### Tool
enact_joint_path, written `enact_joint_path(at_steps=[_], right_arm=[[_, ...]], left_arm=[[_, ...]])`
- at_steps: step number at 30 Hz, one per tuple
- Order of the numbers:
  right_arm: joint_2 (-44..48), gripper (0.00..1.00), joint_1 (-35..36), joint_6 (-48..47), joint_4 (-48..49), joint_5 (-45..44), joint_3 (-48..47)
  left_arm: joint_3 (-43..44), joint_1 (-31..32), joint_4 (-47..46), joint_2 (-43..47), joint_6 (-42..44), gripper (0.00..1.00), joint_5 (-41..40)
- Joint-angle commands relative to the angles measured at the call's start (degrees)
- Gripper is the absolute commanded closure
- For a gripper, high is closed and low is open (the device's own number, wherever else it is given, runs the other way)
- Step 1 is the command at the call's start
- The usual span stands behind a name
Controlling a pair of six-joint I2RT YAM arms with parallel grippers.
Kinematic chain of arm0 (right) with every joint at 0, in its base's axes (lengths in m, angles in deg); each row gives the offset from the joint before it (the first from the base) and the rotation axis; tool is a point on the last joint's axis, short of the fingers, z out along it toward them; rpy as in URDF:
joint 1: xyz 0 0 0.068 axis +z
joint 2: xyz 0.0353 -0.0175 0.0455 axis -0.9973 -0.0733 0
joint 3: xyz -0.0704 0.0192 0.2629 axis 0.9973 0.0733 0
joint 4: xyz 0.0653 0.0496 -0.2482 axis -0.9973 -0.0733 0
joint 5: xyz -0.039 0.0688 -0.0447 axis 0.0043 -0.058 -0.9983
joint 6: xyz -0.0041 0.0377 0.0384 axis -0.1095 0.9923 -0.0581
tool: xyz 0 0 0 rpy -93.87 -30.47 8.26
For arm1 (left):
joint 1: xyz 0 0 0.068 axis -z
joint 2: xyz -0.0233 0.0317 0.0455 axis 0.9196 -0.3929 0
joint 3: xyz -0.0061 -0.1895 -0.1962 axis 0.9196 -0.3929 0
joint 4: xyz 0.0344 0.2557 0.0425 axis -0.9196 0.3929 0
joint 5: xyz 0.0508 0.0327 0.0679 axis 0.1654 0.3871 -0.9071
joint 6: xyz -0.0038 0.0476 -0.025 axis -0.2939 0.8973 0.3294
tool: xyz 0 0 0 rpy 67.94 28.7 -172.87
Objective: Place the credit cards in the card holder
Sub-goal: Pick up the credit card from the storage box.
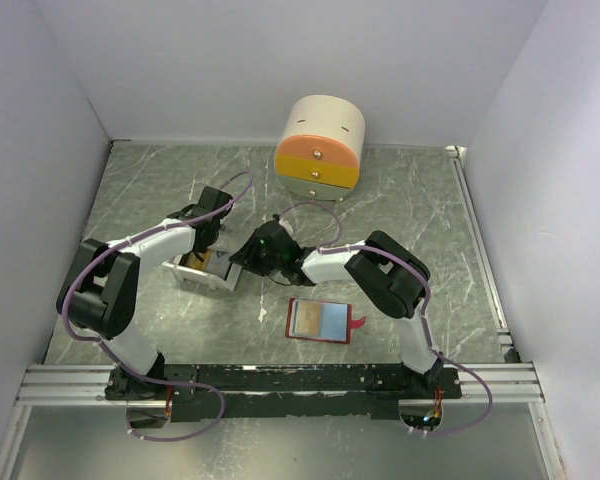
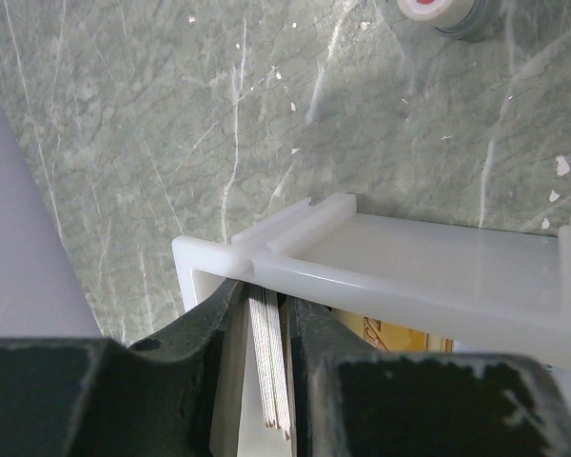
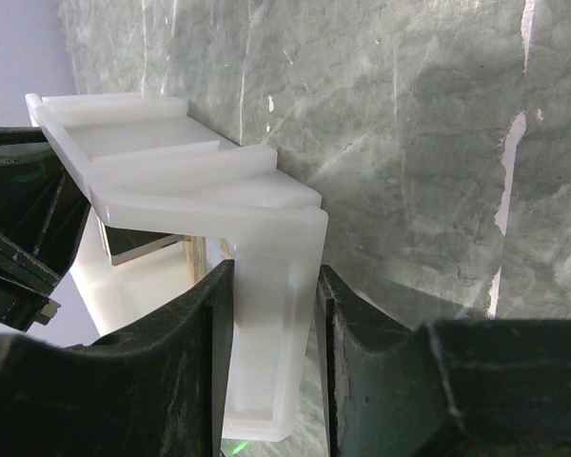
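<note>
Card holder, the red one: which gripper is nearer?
Right. The right gripper grips the white tray, up-left of the card holder; the left gripper sits farther left, pinching credit cards in the tray.

**Both arms angled inward, both grippers closed**

The left arm rises from its base with the elbow out to the left, and its forearm runs forward to a wrist tipped downward. The left gripper has its jaws nearly together, pinching what look like credit cards edge-on. The right arm bends at the elbow and stretches leftward. The right gripper is clamped on a white tray wall.
</note>
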Motion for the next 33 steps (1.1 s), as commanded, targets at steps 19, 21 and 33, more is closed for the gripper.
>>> enact_joint_path(at_steps=[19,21,33], right_arm=[[-1.16,0.65,-0.25,-1.85,-6.54,-0.34,1.96],[-1.16,0.65,-0.24,-1.92,-6.65,-0.31,1.83],[-1.34,0.65,-0.25,-2.25,-7.1,-0.11,0.98]], left_arm=[[0.25,-0.99,-1.87,2.9,2.73,0.66,-9.16],[0.18,-0.97,-1.92,2.88,2.67,0.65,-9.29],[-1.06,0.15,-2.32,2.17,2.93,0.62,-9.26]])
